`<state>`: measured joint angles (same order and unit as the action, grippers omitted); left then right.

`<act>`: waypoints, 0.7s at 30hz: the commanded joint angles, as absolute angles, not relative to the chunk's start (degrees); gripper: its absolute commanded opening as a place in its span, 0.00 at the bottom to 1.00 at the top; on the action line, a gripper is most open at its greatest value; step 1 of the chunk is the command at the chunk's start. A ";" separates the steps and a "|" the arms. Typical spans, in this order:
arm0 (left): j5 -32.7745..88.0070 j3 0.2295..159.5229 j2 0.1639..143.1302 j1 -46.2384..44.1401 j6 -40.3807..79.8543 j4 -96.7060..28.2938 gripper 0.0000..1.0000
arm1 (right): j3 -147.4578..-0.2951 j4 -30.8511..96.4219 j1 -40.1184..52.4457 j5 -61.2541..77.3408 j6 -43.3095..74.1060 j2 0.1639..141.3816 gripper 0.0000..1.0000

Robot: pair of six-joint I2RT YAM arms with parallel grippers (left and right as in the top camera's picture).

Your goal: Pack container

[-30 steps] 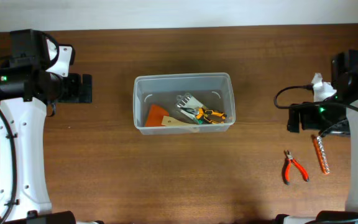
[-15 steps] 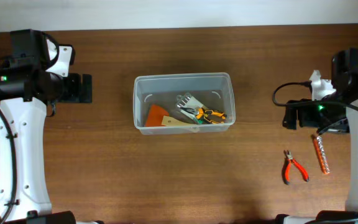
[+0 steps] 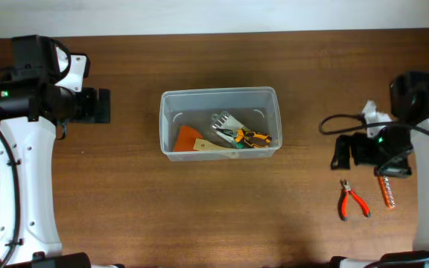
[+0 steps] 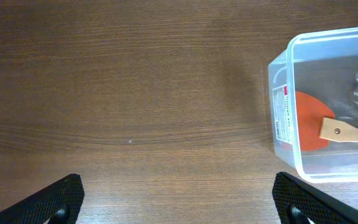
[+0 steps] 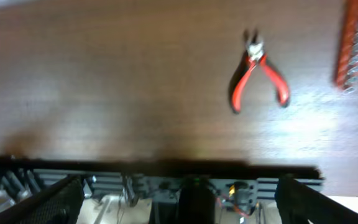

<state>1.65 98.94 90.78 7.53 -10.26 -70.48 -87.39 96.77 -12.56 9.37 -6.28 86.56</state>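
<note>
The container (image 3: 218,91), a clear plastic bin, stands mid-table. It holds an orange scraper (image 3: 188,138) with a wooden handle and yellow-black pliers (image 3: 250,136). My left gripper (image 3: 99,106) is open and empty, well left of the bin. In the left wrist view the bin's rim (image 4: 328,34) and the scraper (image 4: 309,121) show at the right, ahead of my left gripper (image 4: 179,205). My right gripper (image 3: 341,152) is open and empty, just above and left of the red pliers (image 3: 352,201). The right wrist view is blurred and shows those pliers (image 5: 258,71) ahead of my right gripper (image 5: 185,205).
An orange and silver rod-shaped tool (image 3: 386,186) lies right of the red pliers, partly under the right arm; it also shows in the right wrist view (image 5: 348,43). A black cable (image 3: 332,120) loops off the right arm. The table's front edge (image 5: 166,163) shows near the right fingers.
My right arm has swung toward the table's front and a little left, bringing the gripper close to the red pliers. The left arm and the bin's contents have not moved.
</note>
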 commanded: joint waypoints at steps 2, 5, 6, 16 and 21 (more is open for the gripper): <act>1.69 99.79 91.20 7.66 -9.96 -70.37 0.99 | -79.53 94.17 -12.62 11.64 -6.96 83.46 0.98; 1.69 99.79 91.20 7.66 -9.96 -70.37 0.99 | -74.32 89.95 -12.62 11.73 -5.19 82.96 0.99; 1.69 99.79 91.20 7.66 -9.96 -70.37 0.99 | -73.23 88.51 -12.62 11.90 -4.75 82.98 0.99; 1.72 99.79 91.20 7.66 -9.96 -70.37 0.99 | -70.98 73.87 -12.93 6.22 -4.23 83.09 0.99; 1.69 99.79 91.20 7.66 -9.96 -70.37 0.99 | -74.22 75.96 -16.62 3.60 -7.03 84.36 0.99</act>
<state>1.65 98.94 90.78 7.53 -10.26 -70.48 -71.37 75.05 -13.76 6.55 -5.08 83.96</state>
